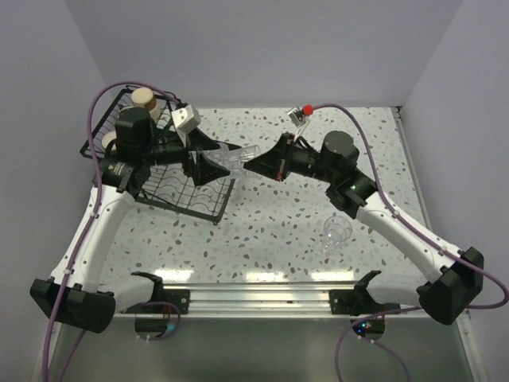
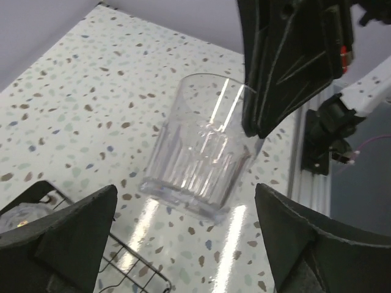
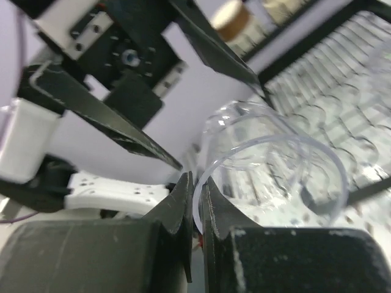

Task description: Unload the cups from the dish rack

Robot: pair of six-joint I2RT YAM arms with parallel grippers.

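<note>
A clear ribbed tumbler hangs in the air between my two grippers, just right of the black wire dish rack. My right gripper is shut on its rim; the right wrist view shows the rim pinched between the fingers of the right gripper. My left gripper is open, with its fingers spread on either side of the tumbler's base and not touching it. Three cream cups sit in the rack. Another clear tumbler stands on the table.
The rack's near corner lies just below the left gripper, with a clear cup inside the rack. The rack's tines and a cream cup show behind the held tumbler. White walls enclose the speckled table.
</note>
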